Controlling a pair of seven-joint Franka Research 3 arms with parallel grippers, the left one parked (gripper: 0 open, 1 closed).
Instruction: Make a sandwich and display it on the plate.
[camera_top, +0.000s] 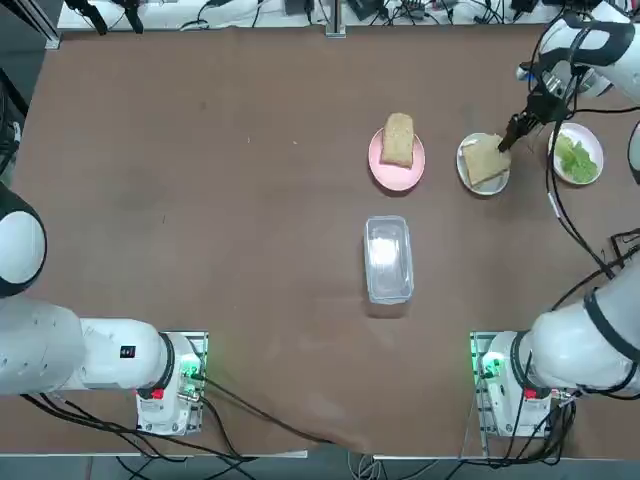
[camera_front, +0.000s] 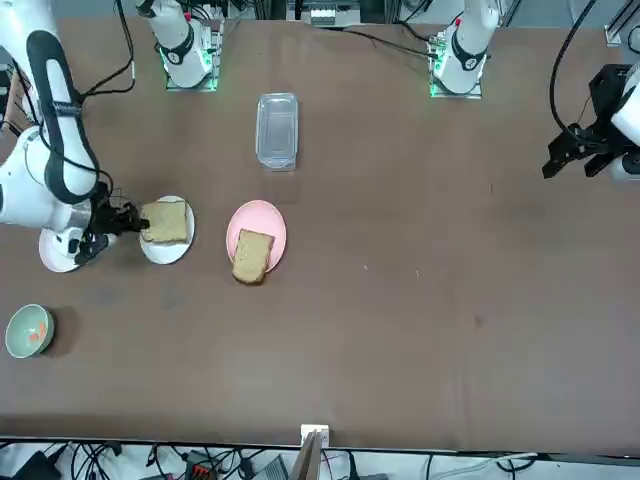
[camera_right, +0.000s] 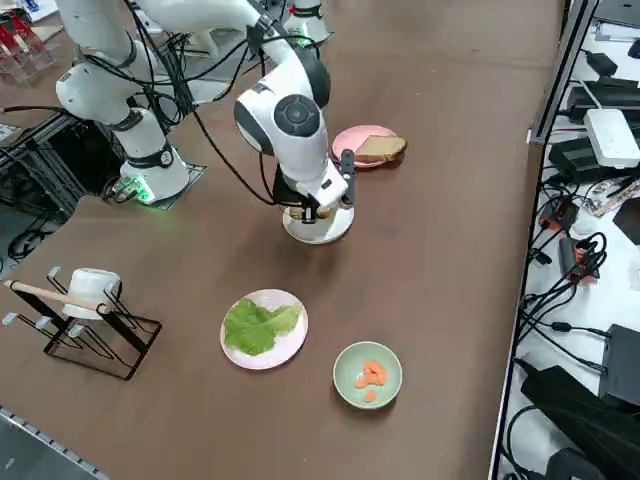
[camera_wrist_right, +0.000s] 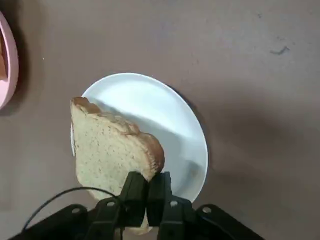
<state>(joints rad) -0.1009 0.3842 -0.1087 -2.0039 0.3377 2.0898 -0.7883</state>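
Right tool (camera_wrist_right: 146, 192) pinches toast slice (camera_wrist_right: 112, 150), its edge apparently hidden.

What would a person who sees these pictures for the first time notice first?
The right end effector, shut on a toast slice, holds it over a white plate toward the table's far right side. Beside it, a second toast slice lies on a pink plate. Further right, another white plate carries green lettuce, and a small pale-green bowl holds orange carrot bits.
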